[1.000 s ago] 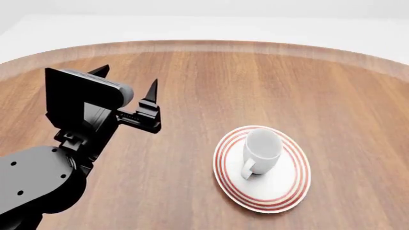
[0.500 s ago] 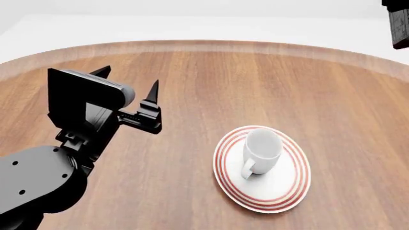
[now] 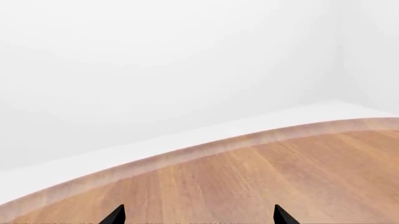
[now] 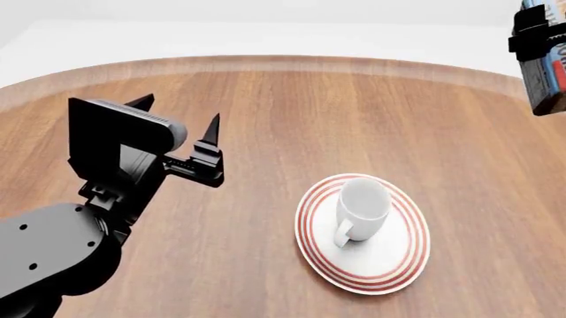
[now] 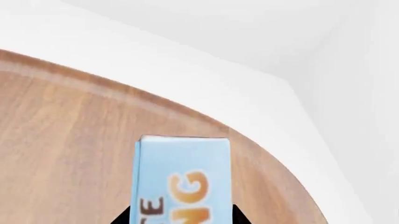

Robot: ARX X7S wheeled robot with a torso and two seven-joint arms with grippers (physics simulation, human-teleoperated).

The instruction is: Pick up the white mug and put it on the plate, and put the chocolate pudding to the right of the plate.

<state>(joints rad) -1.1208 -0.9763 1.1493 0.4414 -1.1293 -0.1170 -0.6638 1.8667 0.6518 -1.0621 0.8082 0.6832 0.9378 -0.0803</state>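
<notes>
On plate (image 4: 389, 268): mug (image 4: 361, 211) sits there.
Right gripper (image 5: 179, 219): clamped on pudding (image 5: 182, 179); I'd lower it level, right of plate.
Left gripper (image 4: 175, 126): spread, holding nothing.

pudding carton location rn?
The chocolate pudding is held in the right gripper, at the head view's upper right, above the table's far right edge, well beyond the plate and off the surface.
</notes>
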